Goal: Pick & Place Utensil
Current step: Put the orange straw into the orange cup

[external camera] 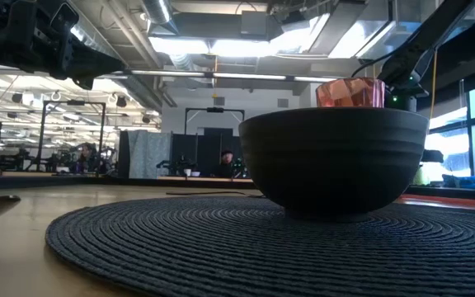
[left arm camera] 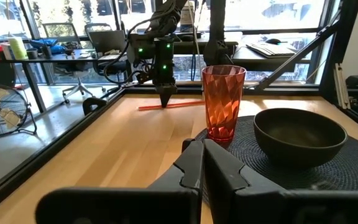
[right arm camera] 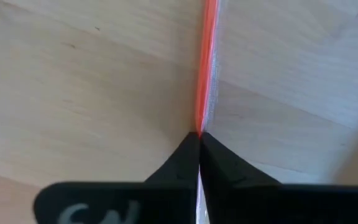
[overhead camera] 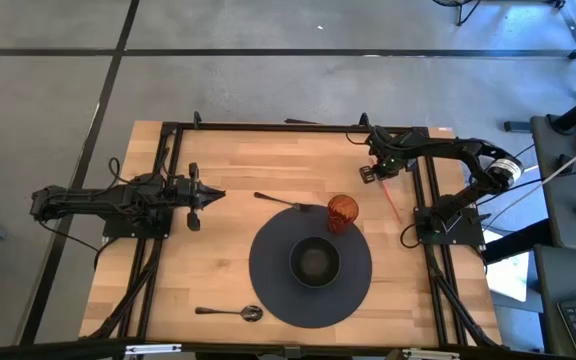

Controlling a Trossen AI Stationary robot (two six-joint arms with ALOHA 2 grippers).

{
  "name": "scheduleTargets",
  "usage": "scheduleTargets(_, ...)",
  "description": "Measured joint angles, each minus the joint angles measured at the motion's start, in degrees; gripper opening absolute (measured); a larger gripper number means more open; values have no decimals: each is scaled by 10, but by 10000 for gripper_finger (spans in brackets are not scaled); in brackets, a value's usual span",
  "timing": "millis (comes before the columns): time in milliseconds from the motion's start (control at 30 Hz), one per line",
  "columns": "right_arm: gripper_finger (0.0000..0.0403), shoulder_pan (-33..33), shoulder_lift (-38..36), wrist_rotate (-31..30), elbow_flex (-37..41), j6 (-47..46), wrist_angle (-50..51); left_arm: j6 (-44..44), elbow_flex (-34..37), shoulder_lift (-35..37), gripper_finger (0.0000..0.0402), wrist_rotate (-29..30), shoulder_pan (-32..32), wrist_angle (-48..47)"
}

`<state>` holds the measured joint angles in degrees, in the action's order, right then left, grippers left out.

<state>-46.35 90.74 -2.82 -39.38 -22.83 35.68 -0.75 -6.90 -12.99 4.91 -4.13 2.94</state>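
Observation:
A thin red straw [overhead camera: 392,203] lies flat on the wood at the table's far right; it also shows in the left wrist view [left arm camera: 151,107] and the right wrist view [right arm camera: 209,56]. My right gripper [overhead camera: 377,172] [left arm camera: 165,103] [right arm camera: 199,135] stands over it, pointing down, shut on it. My left gripper [overhead camera: 218,194] [left arm camera: 202,148] waits shut and level at the table's left, touching nothing. A fork [overhead camera: 278,201] lies near mid-table and a spoon [overhead camera: 230,313] near the front edge. My right gripper pinches the red straw between its two fingertips [right arm camera: 188,149], at a spot toward the straw's far end [right arm camera: 200,124]. The fingers come from above, pointing down. The straw lies flat on the table, running out to both sides of the fingers [left arm camera: 185,104].
A round dark placemat [overhead camera: 268,285] carries a dark bowl [overhead camera: 314,262] [left arm camera: 300,134] [external camera: 332,161]. A red faceted cup [overhead camera: 342,213] [left arm camera: 223,102] stands on its far edge, between the fork and the straw. A black frame [overhead camera: 268,127] borders the table.

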Motion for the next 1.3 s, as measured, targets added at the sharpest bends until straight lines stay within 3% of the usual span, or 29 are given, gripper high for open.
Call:
scheduleTargets(233,3,0,-20,9,2,5,-2,0,0,0,7,0,0,0)
scheduleTargets(500,1,24,-136,15,-50,26,-19,0,0,0,4,1,0,0)
scheduleTargets(767,1,105,-265,-2,-112,28,-18,0,0,0,8,1,0,-2)
scheduleTargets(900,1,148,-330,-6,-121,45,-73,0,0,0,5,1,0,-2)
scheduleTargets(1100,1,193,-410,-22,-121,137,-102,0,0,0,6,1,0,-2)
scheduleTargets(1300,1,248,-456,13,-121,162,-157,0,0,0,7,1,0,-2)
